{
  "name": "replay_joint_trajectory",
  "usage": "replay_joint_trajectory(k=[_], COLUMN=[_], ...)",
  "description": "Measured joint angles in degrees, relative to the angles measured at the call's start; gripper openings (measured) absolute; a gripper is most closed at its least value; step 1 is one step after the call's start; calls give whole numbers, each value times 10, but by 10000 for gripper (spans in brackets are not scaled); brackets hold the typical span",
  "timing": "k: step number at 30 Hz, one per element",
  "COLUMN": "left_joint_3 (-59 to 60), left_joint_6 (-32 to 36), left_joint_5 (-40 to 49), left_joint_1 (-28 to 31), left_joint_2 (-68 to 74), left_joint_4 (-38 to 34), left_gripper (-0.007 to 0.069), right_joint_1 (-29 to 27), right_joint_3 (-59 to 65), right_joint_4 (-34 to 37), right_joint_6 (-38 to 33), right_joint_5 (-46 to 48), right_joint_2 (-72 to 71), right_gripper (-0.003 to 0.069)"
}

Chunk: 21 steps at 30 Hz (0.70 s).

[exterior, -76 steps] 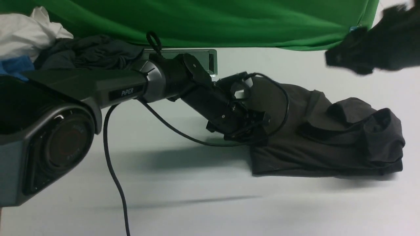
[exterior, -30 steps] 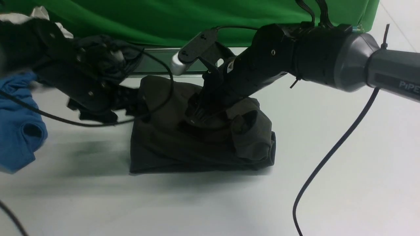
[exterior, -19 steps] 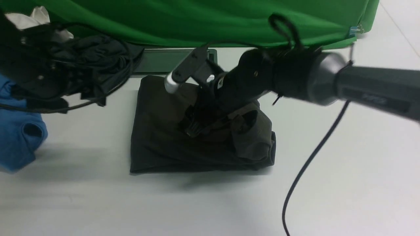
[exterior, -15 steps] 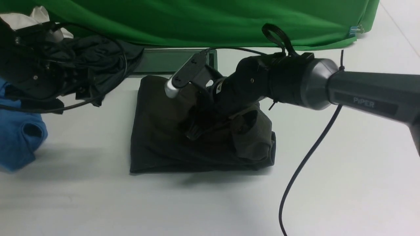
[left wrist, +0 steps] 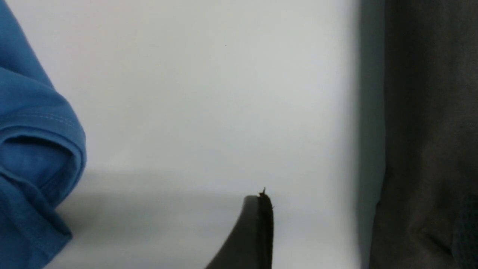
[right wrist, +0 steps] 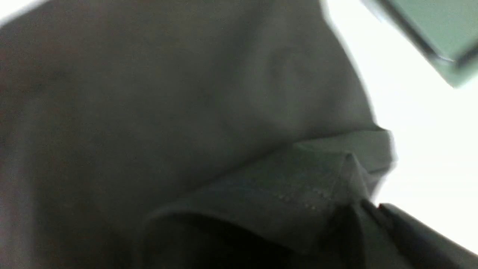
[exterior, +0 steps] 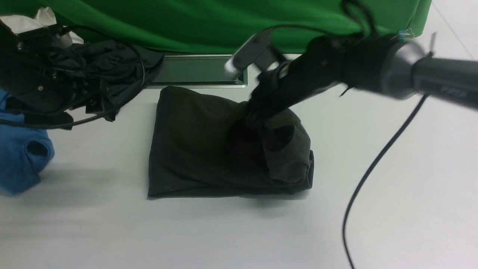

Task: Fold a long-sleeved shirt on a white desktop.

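Observation:
The long-sleeved shirt [exterior: 209,149] lies folded into a dark olive-black bundle in the middle of the white desktop [exterior: 373,194], with rolled folds on its right side. My right gripper [exterior: 252,118], blurred by motion, is at the shirt's far upper edge. In the right wrist view a pinch of shirt cloth [right wrist: 306,179] runs into my right gripper [right wrist: 368,209], shut on it. My left gripper [exterior: 74,117] hangs open to the shirt's left, clear of it. One of its fingers [left wrist: 257,231] shows above bare table, beside the shirt [left wrist: 429,130].
A blue shirt [exterior: 18,160] lies at the left edge. A dark teal-grey garment [exterior: 112,63] and white cloth [exterior: 41,18] are piled at the back left. The grey hatch [exterior: 194,71] sits behind the shirt, below the green backdrop [exterior: 224,22]. The right arm's cable [exterior: 369,172] hangs over the table.
The shirt was dragged from the right to the middle. The left arm then drew back left. In the last half second the right gripper rose and shifted right, toward the shirt's far edge.

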Motion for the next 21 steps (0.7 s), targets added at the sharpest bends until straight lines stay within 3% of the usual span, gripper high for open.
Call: replay_joint_trajectory(k=[14,21], left_joint_3=[0,0], left_joint_6=[0,-1], left_joint_5=[0,1], left_joint_1=[0,0], left_joint_2=[0,0], left_joint_4=[0,-4], left_gripper=[657,647], right_joint_1=[-138,-164], right_joint_3=[0,-1], right_joint_4=[-6,5], right_joint_6=[-3,70], right_joint_5=[6,69], right_joint_2=[-4,-29], right_gripper=[22,101])
